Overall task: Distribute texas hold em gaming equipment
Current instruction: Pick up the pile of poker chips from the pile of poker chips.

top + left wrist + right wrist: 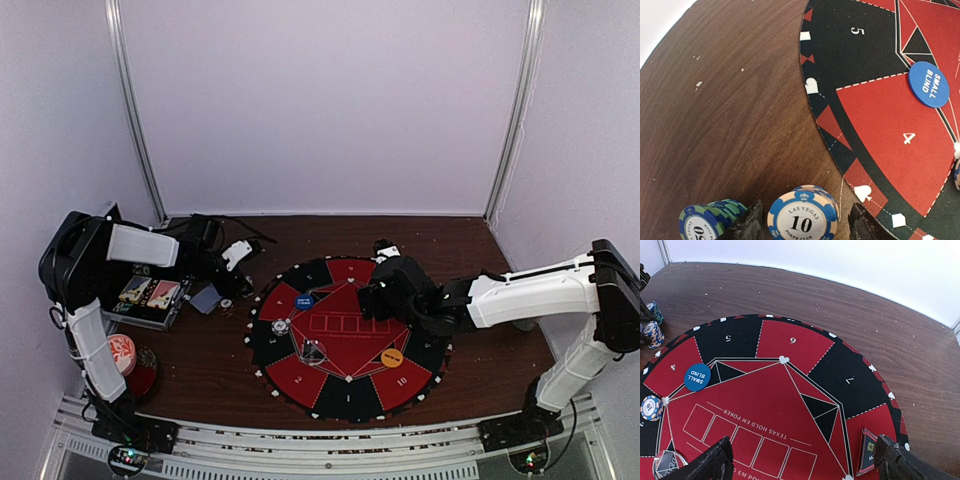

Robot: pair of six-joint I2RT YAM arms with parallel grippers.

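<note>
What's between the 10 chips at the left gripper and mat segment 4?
Nothing visible. The 10 chips sit between the fingers of the left gripper, just off the mat edge, bare table between. The blue-green chips lie on the other side, away from the mat; the blue button lies deeper in segment 4.

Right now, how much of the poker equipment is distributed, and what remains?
Done: the blue Small Blind button lies on seat 4 of the mat, the orange button near seat 10, one chip on the mat's left side. In hand: the left gripper, open, straddles the 10 chip stack beside the mat. Left: that stack and the 50 stack.
</note>
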